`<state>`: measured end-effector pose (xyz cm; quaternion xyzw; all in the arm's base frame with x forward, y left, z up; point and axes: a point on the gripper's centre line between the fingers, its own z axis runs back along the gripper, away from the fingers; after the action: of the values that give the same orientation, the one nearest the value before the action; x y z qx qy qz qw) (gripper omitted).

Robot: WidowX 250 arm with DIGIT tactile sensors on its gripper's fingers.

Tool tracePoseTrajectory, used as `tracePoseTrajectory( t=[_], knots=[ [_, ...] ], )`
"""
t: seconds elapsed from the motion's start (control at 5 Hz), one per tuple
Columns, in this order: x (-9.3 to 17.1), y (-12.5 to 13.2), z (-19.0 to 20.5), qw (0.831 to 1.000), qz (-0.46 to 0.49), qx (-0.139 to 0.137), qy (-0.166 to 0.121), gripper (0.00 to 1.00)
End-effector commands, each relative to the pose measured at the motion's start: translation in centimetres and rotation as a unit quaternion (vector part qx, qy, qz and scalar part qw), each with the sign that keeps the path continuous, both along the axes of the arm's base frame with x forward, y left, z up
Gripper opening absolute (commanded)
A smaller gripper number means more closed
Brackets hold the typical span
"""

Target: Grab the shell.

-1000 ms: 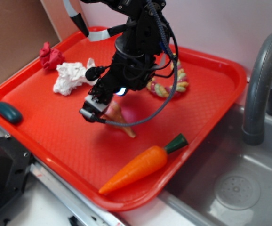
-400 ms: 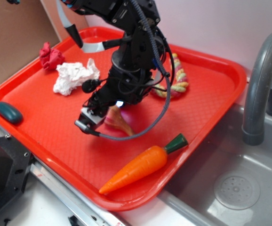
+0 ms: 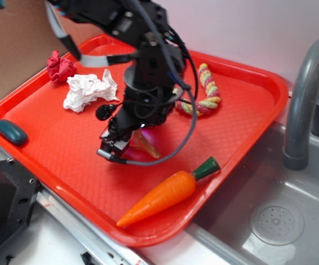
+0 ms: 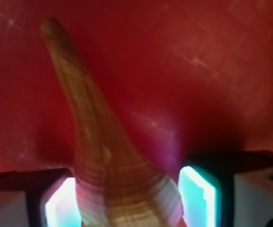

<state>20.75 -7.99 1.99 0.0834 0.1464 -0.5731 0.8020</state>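
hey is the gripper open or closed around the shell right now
Open. In the wrist view the shell sits between the jaws of the gripper, with a visible gap on its right side. Whether the left one touches it, I cannot tell.

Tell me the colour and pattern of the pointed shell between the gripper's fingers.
Tan-brown with fine ribbed bands across the spiral conch shell, clearest in the wrist view.

Toy kitchen setup — grey sink (image 3: 275, 221), faucet (image 3: 306, 99), red tray (image 3: 248, 83), plastic carrot (image 3: 168, 193)

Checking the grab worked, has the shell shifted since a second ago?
Cannot tell; the shell shows about as far from the fixed carrot, mostly hidden by the gripper.
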Motion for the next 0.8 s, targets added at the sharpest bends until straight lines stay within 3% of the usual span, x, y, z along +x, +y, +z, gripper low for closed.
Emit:
tracePoseTrajectory(
  t=[0.0,0.2,0.4,0.6],
  knots=[
    [-0.3,1.1,3.9,0.971,0.175,-0.074,-0.147,0.0],
    [0.9,2.4,8.6,0.927,0.292,-0.103,-0.212,0.0],
    [0.9,2.7,11.4,0.875,0.408,-0.108,-0.236,0.0],
    [0.0,3.5,14.4,0.812,0.519,-0.107,-0.246,0.0]
  ],
)
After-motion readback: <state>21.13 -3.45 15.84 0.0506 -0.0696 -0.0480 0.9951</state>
